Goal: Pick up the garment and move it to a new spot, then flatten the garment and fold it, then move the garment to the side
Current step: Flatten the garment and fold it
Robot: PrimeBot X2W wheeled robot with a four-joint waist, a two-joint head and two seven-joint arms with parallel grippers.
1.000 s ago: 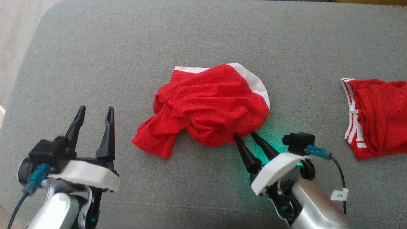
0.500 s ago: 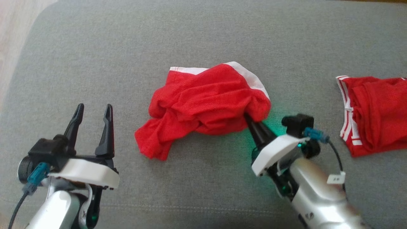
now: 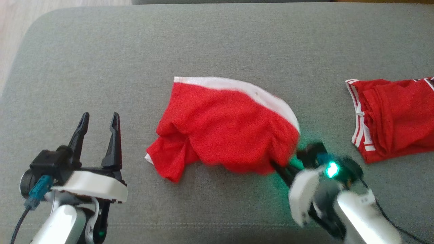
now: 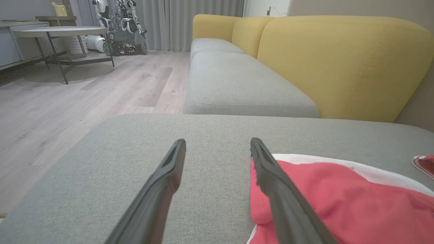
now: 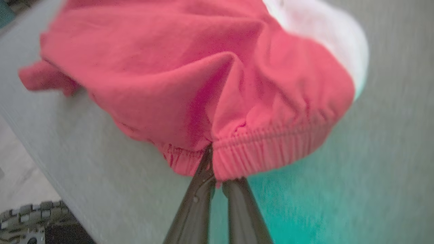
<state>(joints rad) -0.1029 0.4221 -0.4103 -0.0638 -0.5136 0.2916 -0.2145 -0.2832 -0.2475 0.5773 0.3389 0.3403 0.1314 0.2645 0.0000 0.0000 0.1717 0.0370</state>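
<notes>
Room: the left wrist view looks across a pale wooden floor [image 4: 84, 95] to a round-topped table [image 4: 57, 32] and another robot [image 4: 122, 23] parked by grey curtains. The head view looks steeply down at the seat.
Sofa: a grey seat cushion [image 3: 101, 51] is the work surface. The left wrist view adds the yellow backrest [image 4: 339, 61] and a further grey seat beyond.
Garment: the red garment [image 3: 227, 132] lies crumpled near the middle of the cushion, between the two grippers, with a white band along its far edge. The right wrist view gives its gathered elastic hem close up, which the head view blurs.
Second garment: a red piece with white stripes [image 3: 396, 115] lies well apart, toward the robot's right.
Right gripper: the right gripper [image 5: 218, 176] has its fingers pressed together, pinching the red garment's hem at its near right edge. In the head view the tips are buried under cloth and a green light glows on the wrist.
Left gripper: the left gripper [image 3: 100, 116] is spread wide and holds nothing. The head view shows it left of the garment and apart from it. In its own view one finger overlaps the cloth's edge, and whether they touch cannot be told.
</notes>
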